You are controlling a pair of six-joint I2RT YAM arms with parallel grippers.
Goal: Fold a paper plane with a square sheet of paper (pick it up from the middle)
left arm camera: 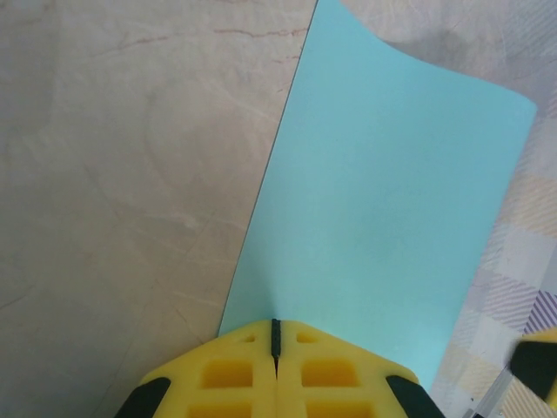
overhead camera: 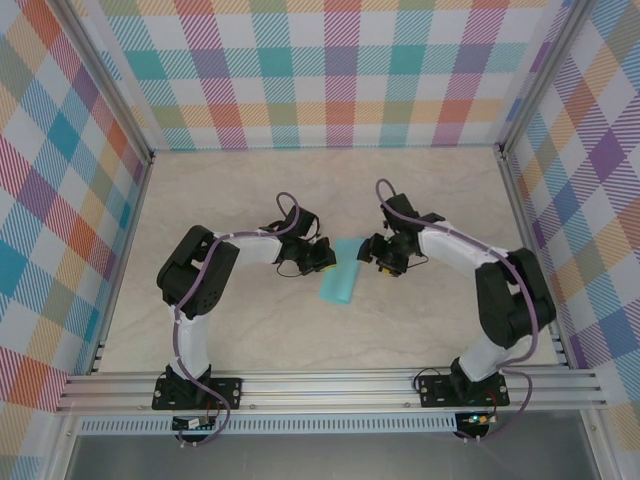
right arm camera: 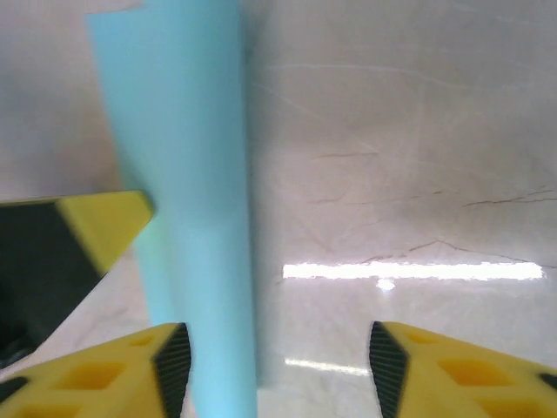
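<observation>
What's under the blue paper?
Just the beige table shows around the blue paper, which the left tool pinches at one edge. The patch of table straight beneath it is covered, so anything there is hidden.

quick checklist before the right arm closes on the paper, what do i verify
1. Left gripper clamped on the paper sheet: ok.
2. Right gripper jaws open: ok.
3. Sheet inside the right jaws: not yet.
4. Sheet centred in those jaws: not ok, it is off to one side.
5. Sheet lying flat: not ok, its far edge curls.
6. Centre crease already made: cannot tell.
</observation>
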